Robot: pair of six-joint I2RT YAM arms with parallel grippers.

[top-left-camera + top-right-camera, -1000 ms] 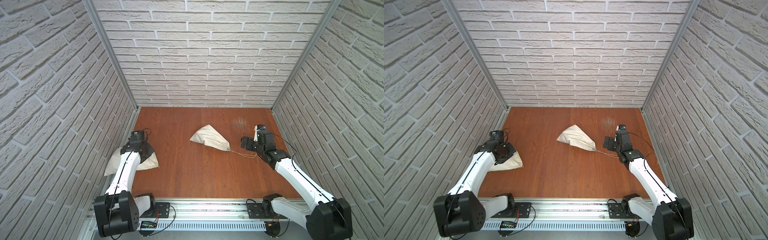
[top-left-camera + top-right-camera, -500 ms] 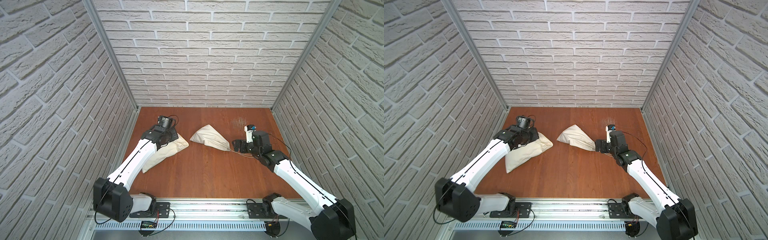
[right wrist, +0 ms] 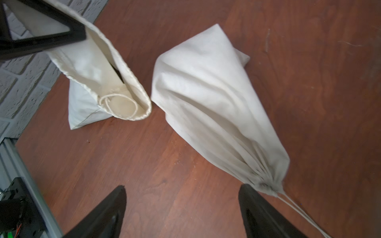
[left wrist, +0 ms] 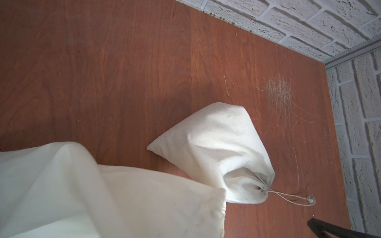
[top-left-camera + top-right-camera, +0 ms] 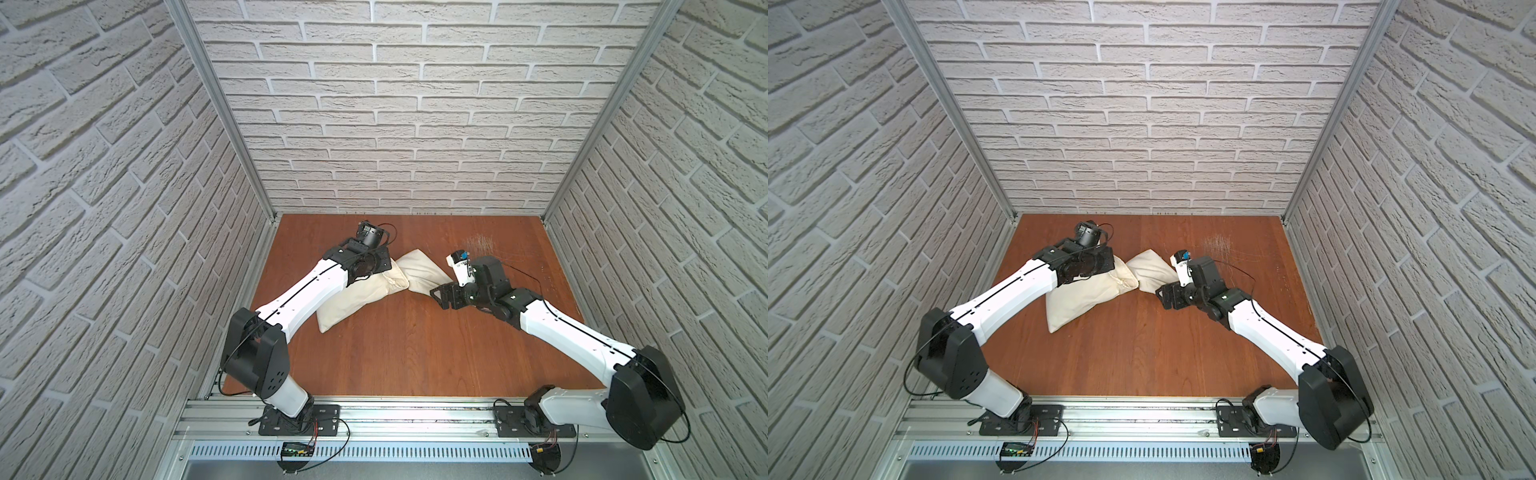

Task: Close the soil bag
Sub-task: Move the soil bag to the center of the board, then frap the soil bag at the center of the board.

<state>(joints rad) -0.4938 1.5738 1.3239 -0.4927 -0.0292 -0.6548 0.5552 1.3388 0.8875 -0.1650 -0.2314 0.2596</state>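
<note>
A cream cloth sack lies mid-table, its neck [image 3: 266,183] gathered tight. Its thin cords [image 4: 292,195] trail off to a knot. My right gripper [image 3: 183,197] [image 5: 442,293] is open and well above the table, over the gathered sack, with nothing between the fingers. My left gripper [image 5: 372,269] is shut on the soil bag, a second cream sack [image 5: 353,303] [image 3: 88,82] with a wide hemmed mouth; its fingers are hidden under cloth in the left wrist view. The two sacks nearly touch.
The brown wooden table [image 5: 415,353] is boxed in by white brick walls on three sides. An aluminium rail [image 5: 395,415] with both arm bases runs along the front edge. A patch of pale scratches [image 5: 478,243] marks the wood at the back right.
My left arm has dragged the wide-mouthed sack from the left wall to beside the gathered sack. My right gripper has moved left over the gathered sack, its jaws narrowing a little.
</note>
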